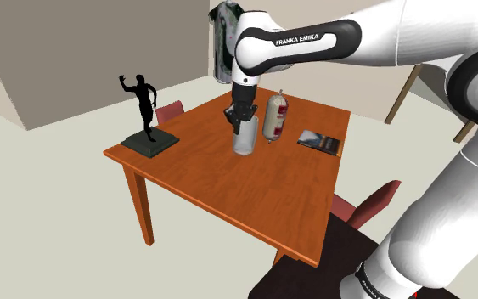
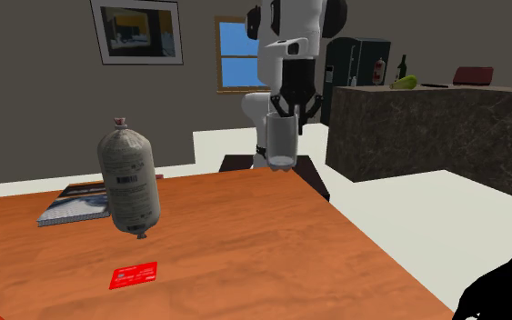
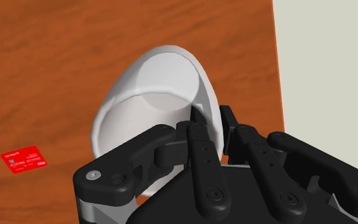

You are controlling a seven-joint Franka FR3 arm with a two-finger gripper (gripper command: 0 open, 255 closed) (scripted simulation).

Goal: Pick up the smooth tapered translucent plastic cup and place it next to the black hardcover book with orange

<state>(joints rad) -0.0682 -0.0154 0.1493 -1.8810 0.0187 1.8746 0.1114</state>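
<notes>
The cup hangs mouth-up from the gripper, over the orange-brown wooden table. It seems to be lifted clear of the tabletop, though I can't be sure of the gap. Down its mouth from the wrist view, the cup shows just its own pale inner wall and floor. Its long axis runs straight up and down, with the wide rim at the top and the narrower base pointing at the table. It looks smooth, whitish-grey and faintly see-through. The black fingers pinch its rim wall, one inside the cup and one outside. Just beside the cup stands a grey wrapped package with a red end. The dark book lies flat beyond that, and a red card lies on the wood nearby
</notes>
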